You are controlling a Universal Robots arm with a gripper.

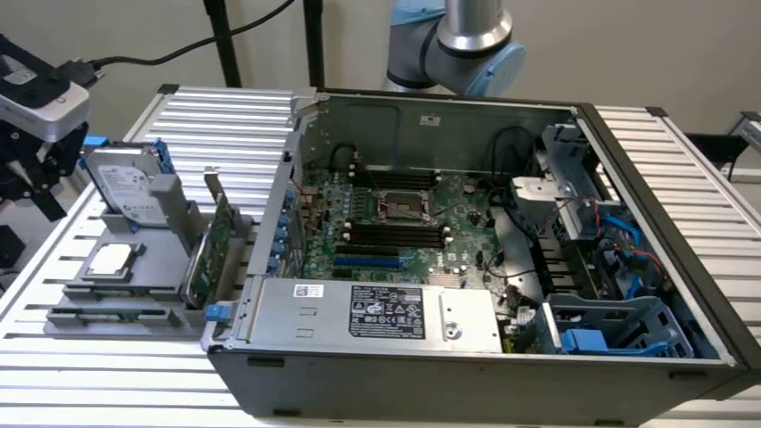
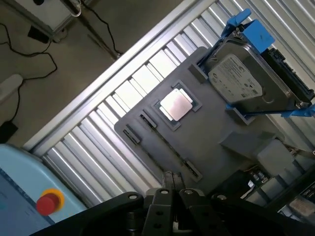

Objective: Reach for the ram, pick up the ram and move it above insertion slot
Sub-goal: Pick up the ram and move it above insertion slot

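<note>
The ram [image 2: 167, 145] is a thin dark stick standing on edge in a groove of the grey holder plate [image 2: 206, 132], beside a square silver processor chip [image 2: 175, 104]. In the exterior view the ram [image 1: 113, 314] lies along the holder's front edge. My gripper [image 2: 170, 189] hangs above the holder, short of the ram, with its fingers together and nothing between them. In the exterior view the gripper [image 1: 36, 178] is at the far left, above the table. The black memory slots [image 1: 393, 234] sit on the motherboard inside the open computer case.
A hard drive in a blue frame [image 2: 236, 81] and a green expansion card [image 1: 205, 254] stand on the same holder. The case wall [image 1: 285, 196] rises between holder and motherboard. A power supply [image 1: 369, 310] and cables [image 1: 618, 250] crowd the case. A red button [image 2: 47, 202] sits on a blue box.
</note>
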